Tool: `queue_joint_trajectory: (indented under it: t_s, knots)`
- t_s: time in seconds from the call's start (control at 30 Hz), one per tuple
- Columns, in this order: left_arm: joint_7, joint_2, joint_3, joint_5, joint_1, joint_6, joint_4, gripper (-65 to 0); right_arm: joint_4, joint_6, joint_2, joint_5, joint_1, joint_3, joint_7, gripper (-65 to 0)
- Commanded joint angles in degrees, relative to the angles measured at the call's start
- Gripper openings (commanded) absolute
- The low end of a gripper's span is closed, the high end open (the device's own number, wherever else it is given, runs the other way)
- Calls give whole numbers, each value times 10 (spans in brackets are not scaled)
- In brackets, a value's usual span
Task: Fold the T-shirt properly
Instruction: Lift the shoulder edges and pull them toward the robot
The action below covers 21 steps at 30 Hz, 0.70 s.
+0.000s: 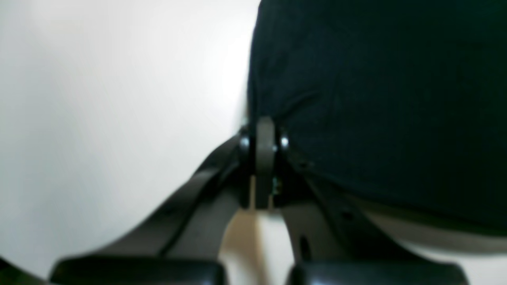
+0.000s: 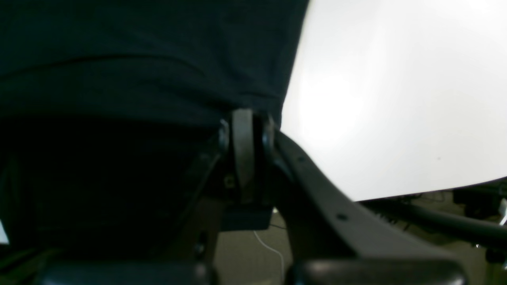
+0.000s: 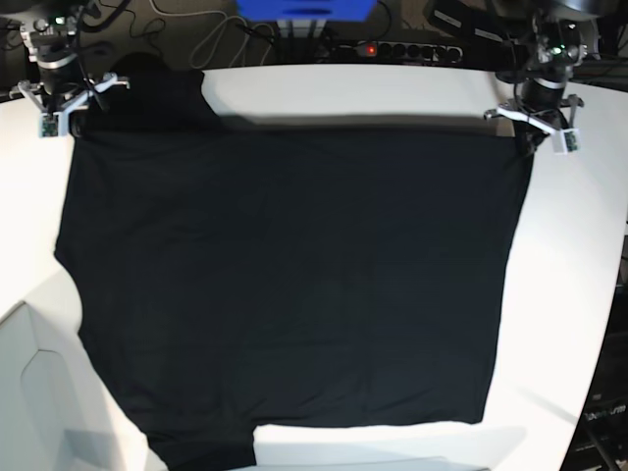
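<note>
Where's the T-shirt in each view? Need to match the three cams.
Left wrist: T-shirt fills the upper right, its edge pinched in the left gripper.
Right wrist: it fills the upper left and left, its edge pinched in the right gripper.
Base: spread across the middle, its far corners at the two grippers.
Shared landmark: the white table, bright beside the cloth in every view.

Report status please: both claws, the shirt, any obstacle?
Left claw shut on T-shirt corner. Right claw shut on opposite corner. Shirt's far edge lifted off table, the rest lying on it. No obstacle seen.
</note>
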Motion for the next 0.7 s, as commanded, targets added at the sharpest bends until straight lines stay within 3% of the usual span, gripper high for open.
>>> queue_joint_trajectory:
  t_s: [0.0,0.3,0.6,0.67]
  knots:
    - [-13,-8,-11,1,12,4,19,-649,10,15,5,2,-4,4,13,-650]
    - [-13,23,-44,1,16,2,68,-649,10,23,4,3,30,1,14,-650]
    - [-11,25,-41,3,-94,6,60,-649,2,23,6,-2,162,0,9,-650]
    - [12,25,-31,4,-130,6,51,-649,-13,23,9,-3,198,-8,9,-650]
